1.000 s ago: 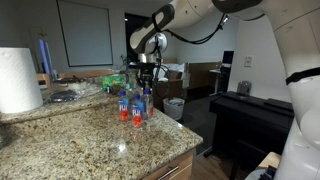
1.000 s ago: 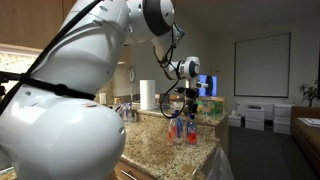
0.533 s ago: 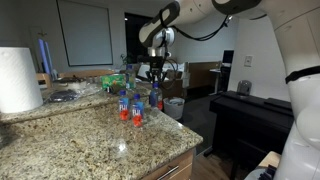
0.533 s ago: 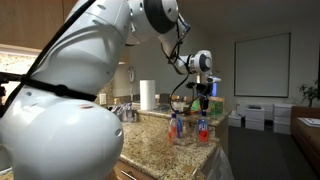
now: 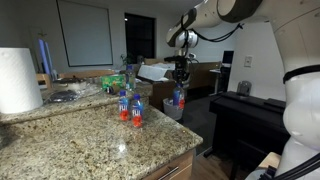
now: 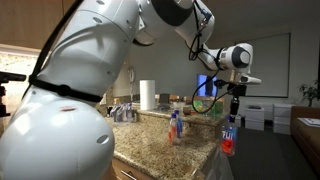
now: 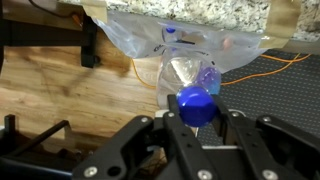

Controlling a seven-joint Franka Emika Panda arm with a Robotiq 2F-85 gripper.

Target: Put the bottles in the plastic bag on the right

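**Bottle hangs straight up and down over the bag**

The gripper (image 5: 179, 80) (image 6: 232, 108) holds one bottle (image 5: 179, 97) (image 6: 229, 137) by its top. The jaws are squeezed in close, one on each side of the blue cap (image 7: 197, 103).

The bottle stands upright in the air. Its cap points up and its bottom points down, so its long side runs from top to bottom. A red print sits on the low part of it, in both exterior views.

The wrist view looks down along the bottle. The cap is nearest, and the clear body (image 7: 190, 75) runs away from it, down toward the plastic bag (image 7: 140, 35). The bag hangs open under the bottle, taped to the edge of the stone counter. A small blue cap (image 7: 170, 32) shows inside the bag; it looks like one more bottle.

The held bottle is out past the edge of the stone counter (image 5: 90, 140) (image 6: 170, 150), not over it. The other bottles (image 5: 126, 105) (image 6: 175, 127) stand upright in a little group on the counter, well apart from the held one. A big white paper towel roll (image 5: 18, 80) stands at the far end of the counter.
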